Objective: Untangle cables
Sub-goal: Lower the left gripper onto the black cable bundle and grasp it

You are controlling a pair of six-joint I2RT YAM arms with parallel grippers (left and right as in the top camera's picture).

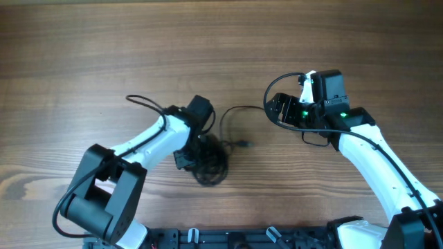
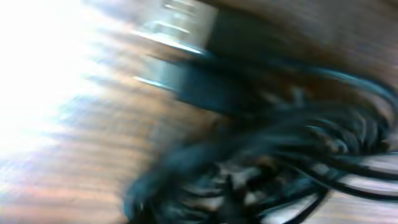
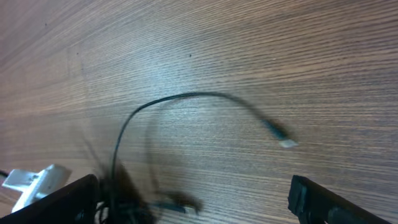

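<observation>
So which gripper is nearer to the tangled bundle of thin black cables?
Left. The left gripper is down on the bundle of thin black cables; the right gripper stands apart from it, toward the upper right in the overhead view.

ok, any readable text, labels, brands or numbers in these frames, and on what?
No readable text in any view.
No print shows on the cables, the table, the left arm or the right arm.
The left wrist view is too blurred to read anything.
</observation>
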